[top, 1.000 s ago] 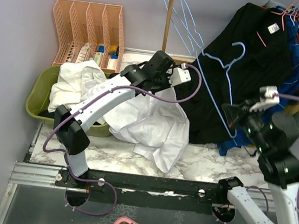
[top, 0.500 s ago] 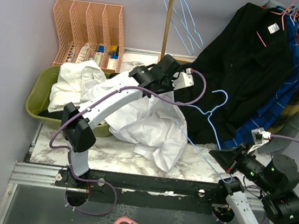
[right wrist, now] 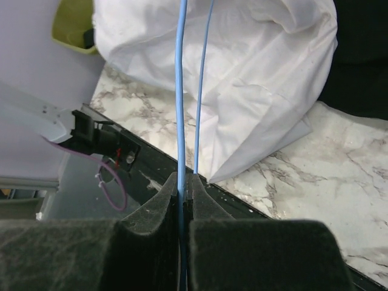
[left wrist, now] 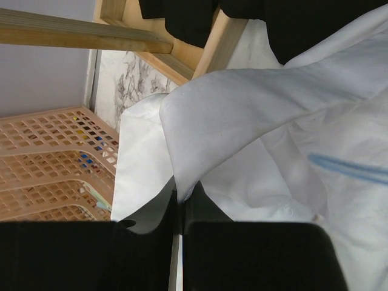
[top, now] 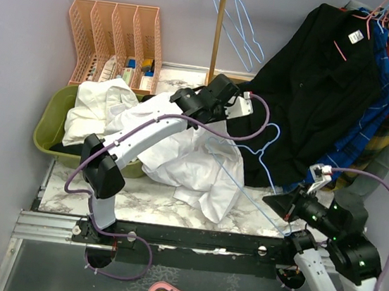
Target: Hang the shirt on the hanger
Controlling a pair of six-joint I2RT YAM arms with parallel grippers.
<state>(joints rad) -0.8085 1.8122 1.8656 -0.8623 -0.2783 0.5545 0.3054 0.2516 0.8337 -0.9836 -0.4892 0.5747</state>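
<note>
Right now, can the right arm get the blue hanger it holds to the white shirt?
Probably yes. The right gripper is shut on the hanger, whose wires run out over the shirt. The left gripper pinches a fold of that shirt. Nothing visible lies between them.

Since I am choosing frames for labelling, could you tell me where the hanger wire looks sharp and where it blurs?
Top external: even light, no glare, the hanger thin but distinct. Left wrist: its wire is a soft blue smear across the shirt, and the left gripper is featureless black. Right wrist: wire fairly crisp, right gripper foam slightly soft.
</note>
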